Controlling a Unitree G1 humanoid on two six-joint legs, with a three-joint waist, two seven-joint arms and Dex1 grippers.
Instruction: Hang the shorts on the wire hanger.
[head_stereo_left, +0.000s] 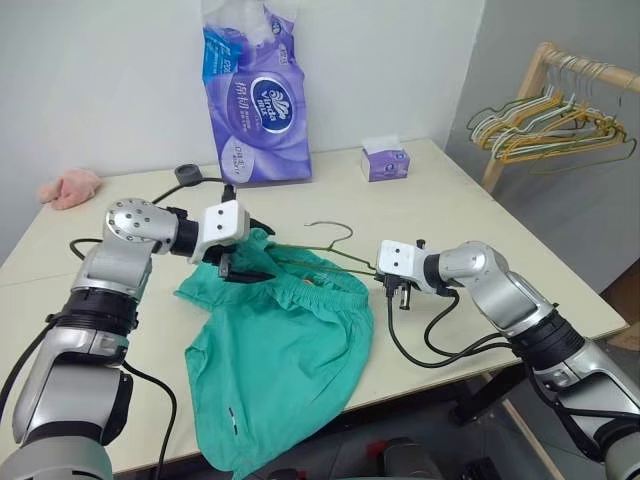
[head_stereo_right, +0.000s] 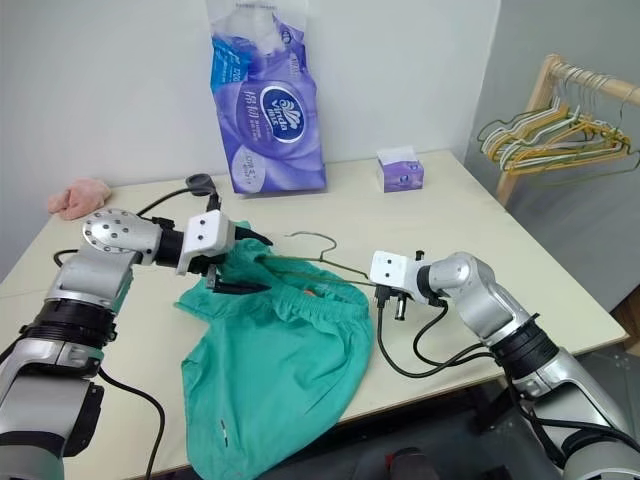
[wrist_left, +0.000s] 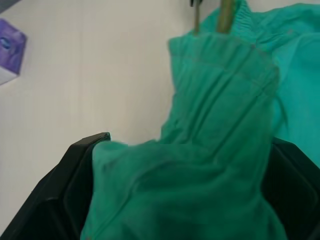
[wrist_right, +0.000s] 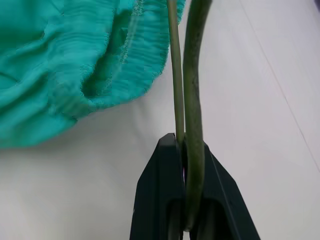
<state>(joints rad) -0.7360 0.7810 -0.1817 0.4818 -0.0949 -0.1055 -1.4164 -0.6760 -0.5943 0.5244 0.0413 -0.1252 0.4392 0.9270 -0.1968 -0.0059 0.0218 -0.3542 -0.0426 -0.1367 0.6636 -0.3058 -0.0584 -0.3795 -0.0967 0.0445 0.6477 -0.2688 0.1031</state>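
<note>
Pale surface: right end effector pinches the wire hanger steady; left end effector gapes around the shorts, probably feeding them on.

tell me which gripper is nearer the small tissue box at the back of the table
Right. The right gripper, shut on the wire hanger, sits closer to the tissue box. The left gripper, open around the shorts, is farther off across the table.

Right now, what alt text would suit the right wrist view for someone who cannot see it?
Black right gripper, jaws shut on the wire hanger, whose two thin olive strands run toward the teal-green shorts bunched on the pale table.
</note>
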